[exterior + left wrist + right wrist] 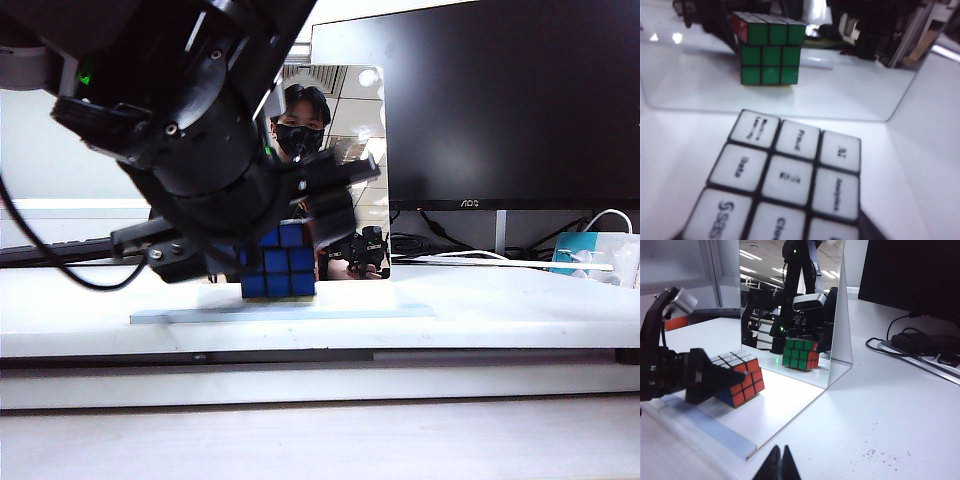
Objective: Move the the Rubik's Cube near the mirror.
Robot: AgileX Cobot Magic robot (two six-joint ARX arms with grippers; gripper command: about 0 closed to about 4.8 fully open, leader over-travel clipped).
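The Rubik's Cube (278, 262) stands on the pale base plate (330, 312) right in front of the mirror (350, 120), blue face toward the exterior camera. In the right wrist view the cube (742, 380) shows a red side and a white top, and the mirror (765, 300) reflects its green face. My left gripper (722, 380) straddles the cube, one black finger (707, 382) lying along its red side. The jaws are opening and no longer press on it. The lower middle of the left wrist view is filled by the cube's white face (785, 175). My right gripper (780, 465) is shut, well above the table.
A black monitor (500, 100) stands behind and right of the mirror, with cables (920, 347) at its foot. A keyboard (60, 250) lies at the far left and a blue-and-white box (590, 250) at the far right. The left arm hides much of the exterior view.
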